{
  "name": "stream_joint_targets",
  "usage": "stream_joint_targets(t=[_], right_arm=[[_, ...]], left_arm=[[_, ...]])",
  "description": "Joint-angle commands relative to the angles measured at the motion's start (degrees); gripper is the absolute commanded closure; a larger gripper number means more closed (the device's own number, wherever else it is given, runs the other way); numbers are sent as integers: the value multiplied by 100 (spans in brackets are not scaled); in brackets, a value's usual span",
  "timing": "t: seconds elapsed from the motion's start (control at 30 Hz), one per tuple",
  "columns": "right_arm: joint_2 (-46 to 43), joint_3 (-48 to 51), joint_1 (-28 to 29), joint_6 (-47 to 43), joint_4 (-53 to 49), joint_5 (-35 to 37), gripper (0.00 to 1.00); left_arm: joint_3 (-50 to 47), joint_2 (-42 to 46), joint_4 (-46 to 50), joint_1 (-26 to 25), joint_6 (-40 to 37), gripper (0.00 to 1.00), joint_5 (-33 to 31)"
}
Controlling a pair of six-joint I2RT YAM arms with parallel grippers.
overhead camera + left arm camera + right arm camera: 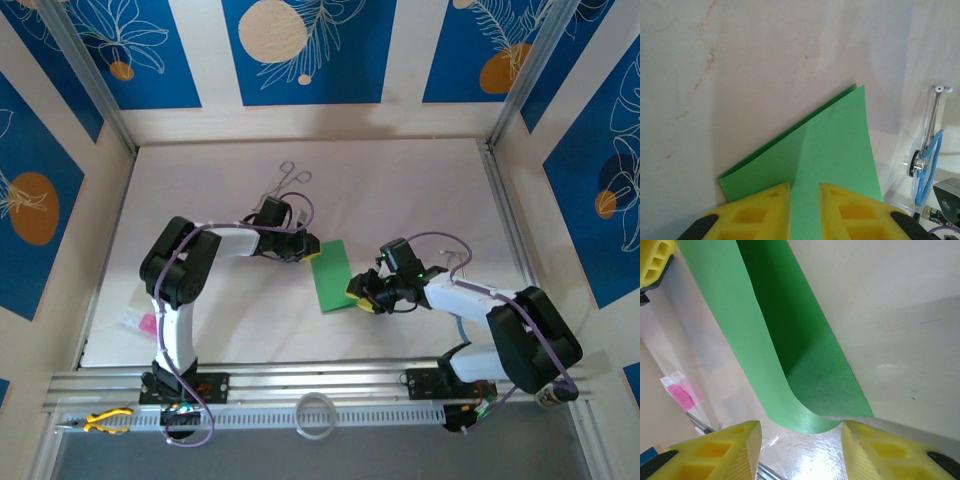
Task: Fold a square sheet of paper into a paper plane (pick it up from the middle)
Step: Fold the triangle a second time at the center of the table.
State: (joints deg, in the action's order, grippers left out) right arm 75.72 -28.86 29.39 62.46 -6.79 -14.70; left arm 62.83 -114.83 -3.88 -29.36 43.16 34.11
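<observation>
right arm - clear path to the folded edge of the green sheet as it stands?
Likely yes. The right gripper is open with the curled fold of the green sheet between its fingertips, nothing in the gap. The left gripper is part open at the far end, out of the way.

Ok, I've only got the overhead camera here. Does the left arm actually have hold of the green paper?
Observer: No. On the left wrist camera the green paper runs up between the left jaws, which stand apart, not clamped on it.
Operator: Is it one layer or doubled over?
Observer: Doubled over. Two layers show there, with their far corners slightly out of line.
Operator: And is the fold pressed flat?
Observer: No. On the right wrist camera the fold is a rounded loop, not a sharp crease.
</observation>
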Motion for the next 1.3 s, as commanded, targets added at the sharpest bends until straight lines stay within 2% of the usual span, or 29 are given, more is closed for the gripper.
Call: stream_joint_targets(t=[0.0,0.23,0.53,0.83,1.07,1.27], right_arm=[[-28,-152,-28,-169,145,-163,54],[288,-337,-167,-661,663,-612,52],[845,-750,-401,-1375,688,-1082,50],[1105,-808,-661,-1684,906,-1532,50],[1498,-825,-728,-1561,1189,-1759,55],[1738,-864,-765,-1554,1265,-1705,64]], left_arm=[[-162,-250,432,1,-57,77,-189],[-91,-332,361,1,-118,77,-42],[219,-457,490,1,-322,76,87],[272,-497,583,6,-434,76,84],[265,-460,420,-3,-420,76,177],[381,-316,334,-8,-491,76,267]])
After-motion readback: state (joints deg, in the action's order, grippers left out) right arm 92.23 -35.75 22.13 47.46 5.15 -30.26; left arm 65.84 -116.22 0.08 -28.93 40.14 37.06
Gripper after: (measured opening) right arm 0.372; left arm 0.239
